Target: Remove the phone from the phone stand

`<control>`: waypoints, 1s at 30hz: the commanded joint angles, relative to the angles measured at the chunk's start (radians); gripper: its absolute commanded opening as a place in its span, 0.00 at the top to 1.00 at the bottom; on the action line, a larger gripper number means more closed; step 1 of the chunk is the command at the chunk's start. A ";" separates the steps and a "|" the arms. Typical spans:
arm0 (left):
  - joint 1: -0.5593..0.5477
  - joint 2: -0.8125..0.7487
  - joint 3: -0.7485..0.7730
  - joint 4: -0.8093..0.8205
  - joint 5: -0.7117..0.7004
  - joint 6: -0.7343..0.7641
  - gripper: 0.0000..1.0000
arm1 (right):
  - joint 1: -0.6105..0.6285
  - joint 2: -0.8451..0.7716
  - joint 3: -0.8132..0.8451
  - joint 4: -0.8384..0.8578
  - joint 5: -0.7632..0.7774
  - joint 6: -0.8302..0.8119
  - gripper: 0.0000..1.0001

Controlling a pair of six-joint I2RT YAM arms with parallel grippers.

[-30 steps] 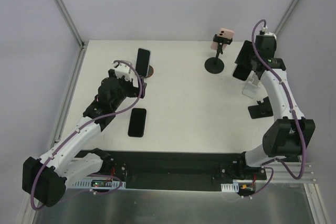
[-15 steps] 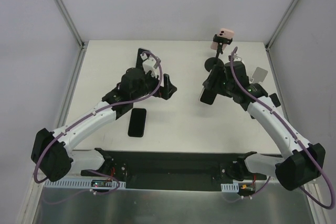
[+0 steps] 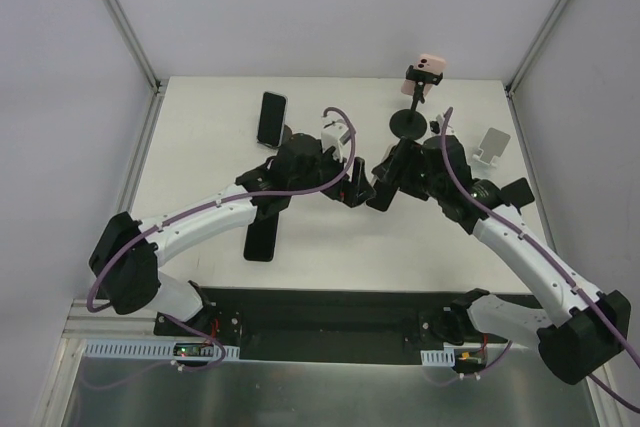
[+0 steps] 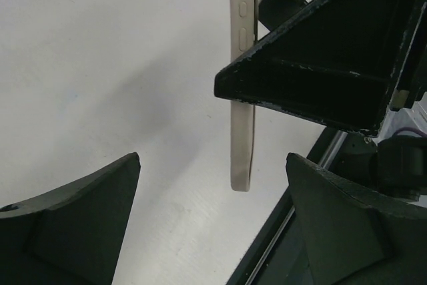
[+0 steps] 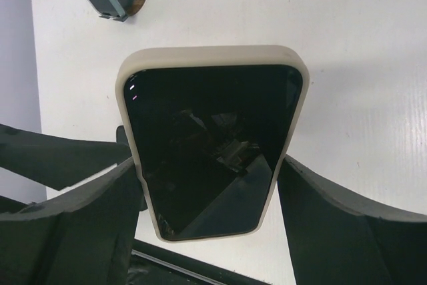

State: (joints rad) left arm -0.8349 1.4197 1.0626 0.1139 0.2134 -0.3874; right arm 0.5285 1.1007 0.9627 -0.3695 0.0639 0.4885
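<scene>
My right gripper [image 5: 207, 165] is shut on a phone [image 5: 213, 145] with a cream case and a dark screen, and holds it upright above the table's middle [image 3: 383, 190]. In the left wrist view the phone [image 4: 241, 131] shows edge-on, with a right finger [image 4: 320, 65] pressed against its side. My left gripper [image 4: 212, 165] is open and empty, and the phone's lower end hangs just ahead of the gap between its fingers. In the top view the left gripper [image 3: 357, 185] is right beside the right one. An empty white phone stand [image 3: 492, 144] sits at the right.
A pink phone [image 3: 430, 65] is clamped on a black pole stand [image 3: 410, 125] at the back. A dark phone [image 3: 271, 118] leans on a round brown stand at the back left. A black phone [image 3: 261, 237] lies flat near the front. A black stand [image 3: 520, 190] sits at the right.
The right gripper has carried the phone left from the white stand to the table's middle. The left arm has swung right to meet it, and its open fingers now face the phone.
</scene>
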 commanded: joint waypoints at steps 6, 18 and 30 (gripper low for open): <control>-0.069 0.054 0.053 -0.039 0.032 -0.021 0.21 | 0.008 -0.116 -0.022 0.124 -0.056 0.061 0.94; -0.086 0.067 0.073 -0.039 0.027 -0.044 0.62 | 0.010 -0.142 -0.064 0.144 -0.102 0.078 0.94; -0.087 0.039 0.060 -0.065 -0.095 -0.034 1.00 | 0.008 -0.134 -0.058 0.161 -0.130 -0.023 0.28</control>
State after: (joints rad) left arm -0.9241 1.4921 1.1164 0.0570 0.2153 -0.4294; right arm 0.5316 0.9958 0.8837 -0.2989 -0.0120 0.5243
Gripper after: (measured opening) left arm 0.099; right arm 0.763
